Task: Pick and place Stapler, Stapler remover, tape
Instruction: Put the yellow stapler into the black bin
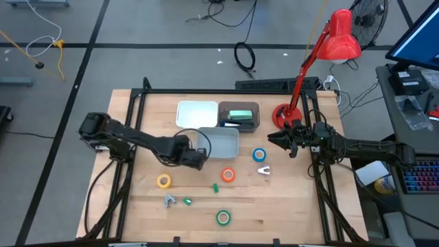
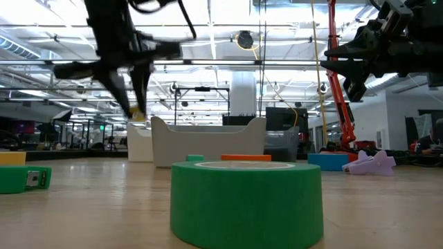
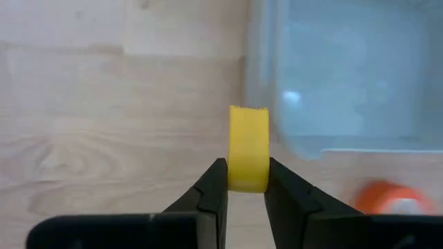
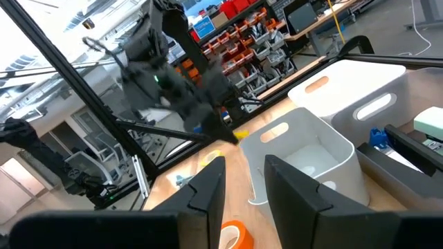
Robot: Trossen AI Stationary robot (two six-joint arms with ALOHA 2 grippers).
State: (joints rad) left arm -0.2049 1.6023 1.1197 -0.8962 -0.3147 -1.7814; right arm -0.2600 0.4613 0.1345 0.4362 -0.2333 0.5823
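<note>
Left wrist view shows me the yellow tape roll (image 3: 248,149) standing on edge, pinched across its width by my left end effector (image 3: 246,187), lifted above the worktop (image 3: 104,124) just beside the near corner of the grey bin (image 3: 346,76). The right end effector (image 1: 287,140) waits, partly parted and empty, near the red lamp (image 1: 336,38). I can read no labels.

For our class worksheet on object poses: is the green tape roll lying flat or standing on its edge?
Flat: the green tape roll shows its open centre facing upward from above, and the low view shows its flat top level.
</note>
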